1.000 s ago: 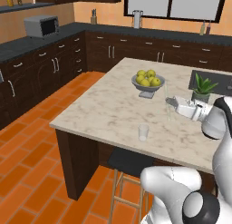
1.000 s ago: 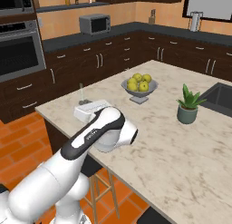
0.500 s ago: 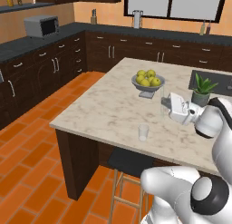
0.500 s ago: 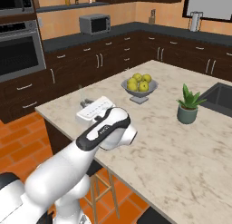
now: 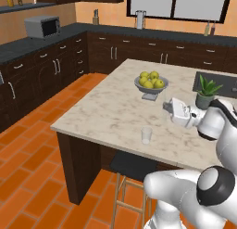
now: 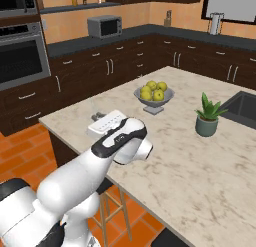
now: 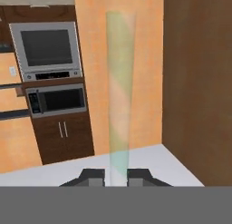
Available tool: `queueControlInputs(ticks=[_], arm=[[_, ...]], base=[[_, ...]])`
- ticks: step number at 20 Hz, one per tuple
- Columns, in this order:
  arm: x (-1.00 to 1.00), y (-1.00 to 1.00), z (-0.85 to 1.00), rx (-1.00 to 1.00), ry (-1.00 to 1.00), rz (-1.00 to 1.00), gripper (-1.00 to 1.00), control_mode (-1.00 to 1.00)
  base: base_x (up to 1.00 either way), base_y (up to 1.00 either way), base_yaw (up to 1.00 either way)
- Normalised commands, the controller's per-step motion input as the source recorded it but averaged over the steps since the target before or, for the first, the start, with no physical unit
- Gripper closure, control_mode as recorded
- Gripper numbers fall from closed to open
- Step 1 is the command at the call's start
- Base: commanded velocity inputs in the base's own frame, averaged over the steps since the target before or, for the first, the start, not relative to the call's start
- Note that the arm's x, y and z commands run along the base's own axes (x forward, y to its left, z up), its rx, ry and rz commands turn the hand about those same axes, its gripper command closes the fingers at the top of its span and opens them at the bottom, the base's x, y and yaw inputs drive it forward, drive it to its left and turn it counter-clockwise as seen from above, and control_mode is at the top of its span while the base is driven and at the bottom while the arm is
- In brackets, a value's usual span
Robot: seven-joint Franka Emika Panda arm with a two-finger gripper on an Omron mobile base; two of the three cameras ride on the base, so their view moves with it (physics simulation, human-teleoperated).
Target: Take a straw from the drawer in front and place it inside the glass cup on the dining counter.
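Hand view: straw (image 7: 119,96) is pinched between the two finger tips, a pale translucent tube running upright across the gripper (image 7: 117,177) axis, so the jaws are closed narrow on it and the fetch part looks done. Over the last second the hand has edged slightly left over the dining counter (image 5: 111,114), still out by the potted plant (image 5: 206,91), which reads as the carry toward the glass cup (image 5: 146,135). In the left base view the gripper (image 5: 169,107) now hovers above the marble top, near the cup but not yet over it; the cup stands upright and empty by the front edge, above a dark stool (image 5: 132,165). The straw points roughly upright, not sideways, so my guess is the wrist needs to stay level for any drop, or the straw will miss the small mouth. Fruit bowl (image 5: 150,84) sits mid-counter, well apart from the cup. Around it: orange tile floor (image 5: 32,168), dark cabinets, microwave (image 5: 42,26) on the black worktop, and a wall oven (image 7: 45,51) ahead of the hand.
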Motion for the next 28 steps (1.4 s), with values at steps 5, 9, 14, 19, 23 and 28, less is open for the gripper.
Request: queueControlInputs(ticks=[5,9,14,19,23,28], arm=[[0.26,0.14,-0.46,-0.09,0.03,0.0,1.0,-1.0],[0.34,0.21,-0.33,-0.05,0.0,0.0,1.0,-1.0],[0.16,0.08,-0.21,0.0,0.03,0.0,1.0,-1.0],[0.1,0.0,-0.29,0.0,0.08,0.0,1.0,-1.0],[0.31,0.03,-0.11,0.0,0.04,0.0,1.0,-1.0],[0.35,0.03,-0.12,0.0,0.0,0.0,1.0,-1.0]], base=[[0.0,0.0,0.0],[0.0,0.0,0.0],[0.0,0.0,0.0],[0.0,0.0,0.0],[0.0,0.0,0.0],[0.0,0.0,0.0]])
